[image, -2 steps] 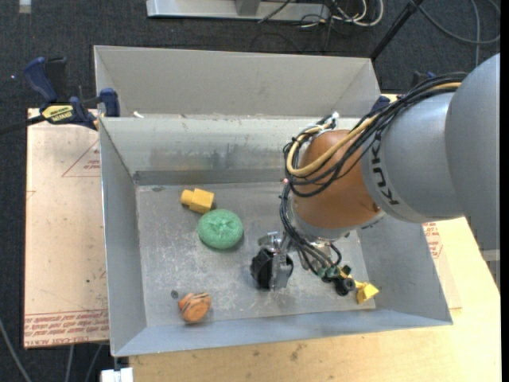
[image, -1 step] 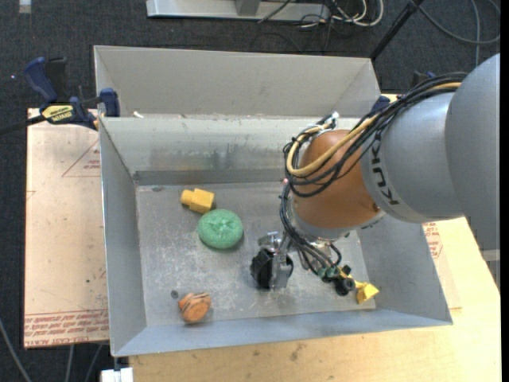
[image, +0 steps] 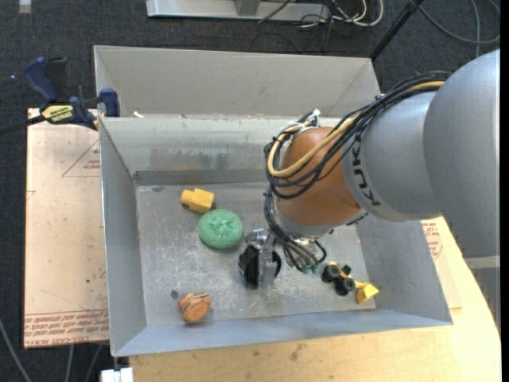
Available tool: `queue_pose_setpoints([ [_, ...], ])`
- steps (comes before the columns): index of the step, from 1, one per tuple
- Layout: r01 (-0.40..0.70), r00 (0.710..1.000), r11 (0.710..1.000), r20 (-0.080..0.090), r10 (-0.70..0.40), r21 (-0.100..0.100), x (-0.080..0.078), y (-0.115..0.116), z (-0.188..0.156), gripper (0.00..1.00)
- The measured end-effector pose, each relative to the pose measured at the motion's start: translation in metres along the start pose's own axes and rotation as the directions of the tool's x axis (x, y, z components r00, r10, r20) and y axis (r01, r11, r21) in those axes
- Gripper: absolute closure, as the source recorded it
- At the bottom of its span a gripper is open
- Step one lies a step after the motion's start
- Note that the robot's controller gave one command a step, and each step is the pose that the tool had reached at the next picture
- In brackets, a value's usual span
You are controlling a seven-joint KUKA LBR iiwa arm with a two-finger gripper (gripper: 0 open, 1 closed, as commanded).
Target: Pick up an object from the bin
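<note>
Here, the grey metal bin (image: 119, 213) has a scuffed, pale-scratched floor and sloping walls, and beyond its far rim there is dark carpet (image: 79, 14) strewn with cables (image: 350, 6). The claw (image: 259, 267) hangs low near the middle of the floor, just right of and below a green round pad (image: 219, 229) that lies flat, so its heading cannot be told. Whether the claw is apart or together I cannot tell.
</note>
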State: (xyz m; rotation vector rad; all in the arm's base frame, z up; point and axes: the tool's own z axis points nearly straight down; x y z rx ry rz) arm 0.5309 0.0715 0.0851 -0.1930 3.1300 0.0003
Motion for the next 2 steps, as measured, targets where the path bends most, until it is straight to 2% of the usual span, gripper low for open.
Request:
queue_pose_setpoints([
  [1,0.004,1.000,1.000,0.014,-0.004,-0.002,0.001,0.010,0.003,1.00],
  [2,0.020,1.000,1.000,-0.001,-0.020,-0.001,-0.025,-0.014,-0.136,1.00],
])
